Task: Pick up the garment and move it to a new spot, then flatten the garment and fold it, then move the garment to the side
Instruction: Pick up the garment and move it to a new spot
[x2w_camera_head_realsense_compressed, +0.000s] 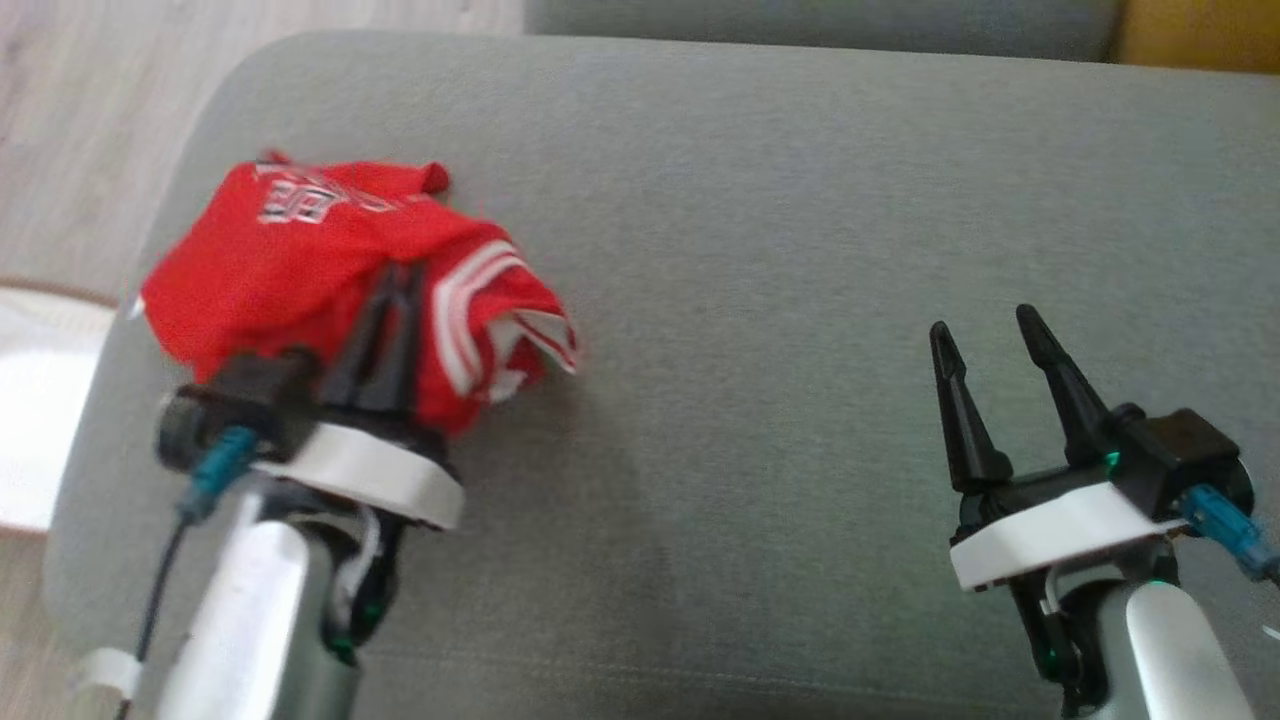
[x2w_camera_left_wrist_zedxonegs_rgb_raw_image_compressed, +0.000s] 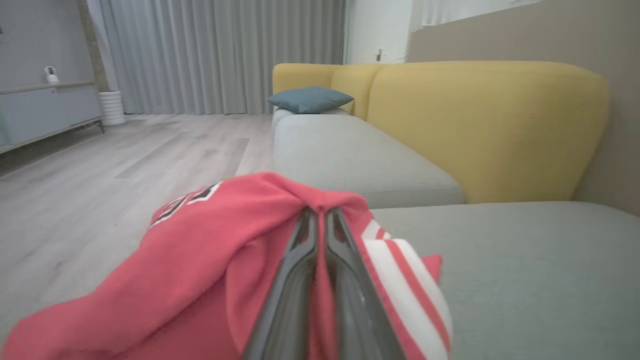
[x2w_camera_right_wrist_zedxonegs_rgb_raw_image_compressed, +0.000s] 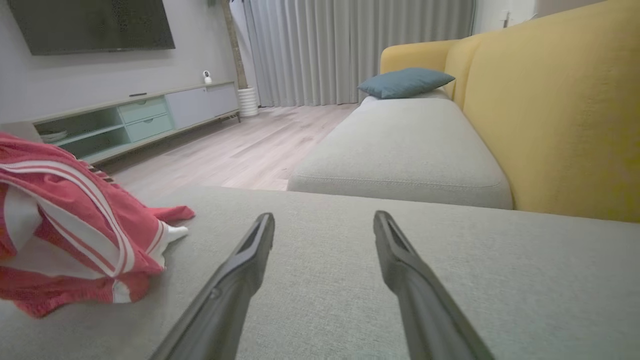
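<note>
From where I stand, the left arm reaches forward over the near left part of the grey seat cushion, its pale forearm rising from the lower left and the wrist angled so that the two dark fingers point away from the robot and slightly inward. The left gripper is pinched tight, its fingers pressed together almost along their whole length, with a ridge of the red garment caught between the tips. The cloth peaks where it is clamped and falls away on both sides. The garment is a bunched heap near the left end of the cushion, close to the rounded edge beside the wooden floor. White lettering faces up on its far side, and white stripes run along the hem nearest the middle of the seat. Its lower folds touch the cushion, but I cannot tell how much of the bunch hangs clear. The right arm comes up from the lower right, well apart from the garment. The right gripper sits just above bare cushion with its fingers spread wide, holding nothing and pointing forward. Behind the seat is the yellow backrest, and a blue pillow lies on the far section of the sofa.
</note>
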